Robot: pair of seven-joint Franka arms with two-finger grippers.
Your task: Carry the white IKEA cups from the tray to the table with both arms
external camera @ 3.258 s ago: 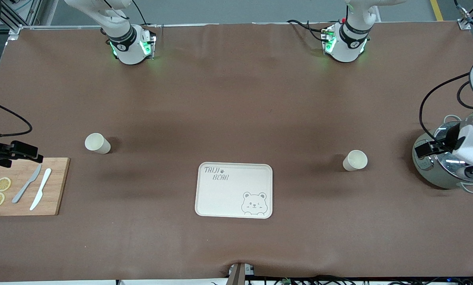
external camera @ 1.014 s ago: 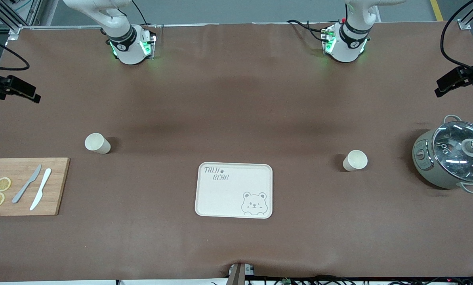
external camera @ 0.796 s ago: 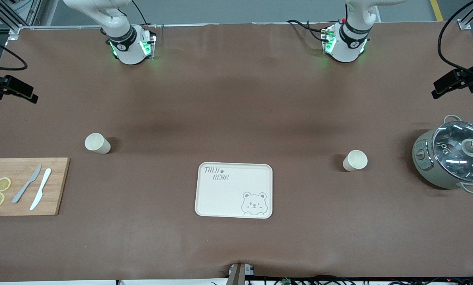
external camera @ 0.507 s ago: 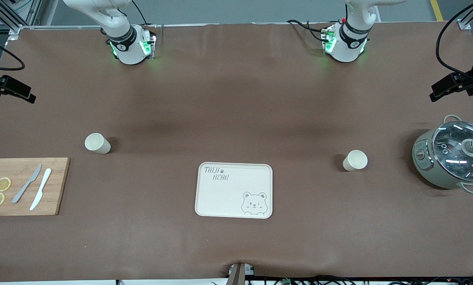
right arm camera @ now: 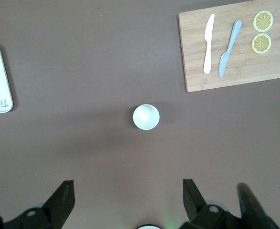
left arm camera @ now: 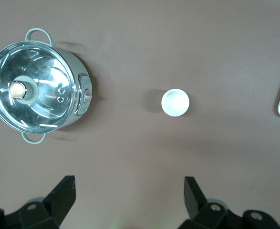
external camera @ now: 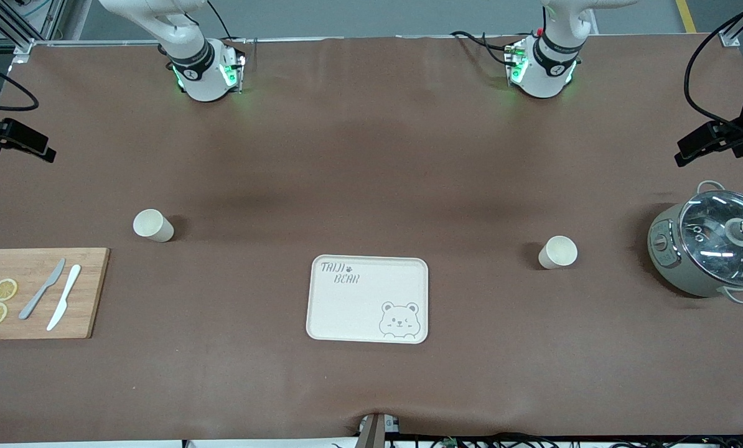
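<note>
Two white IKEA cups stand upright on the brown table. One cup (external camera: 154,225) is toward the right arm's end and also shows in the right wrist view (right arm camera: 146,117). The other cup (external camera: 557,252) is toward the left arm's end and also shows in the left wrist view (left arm camera: 175,102). My right gripper (external camera: 20,142) (right arm camera: 128,195) is open and empty, high over bare table. My left gripper (external camera: 704,142) (left arm camera: 129,193) is open and empty, high over bare table near the pot. Neither gripper touches a cup.
A cream bear-printed tray (external camera: 368,298) lies between the cups, nearer the front camera. A wooden cutting board (external camera: 38,292) with two knives and lemon slices lies at the right arm's end. A lidded grey pot (external camera: 707,246) stands at the left arm's end.
The left gripper has left its place over the pot and the right gripper its place over the cutting board. Both now hang over bare table. The cups have not moved.
</note>
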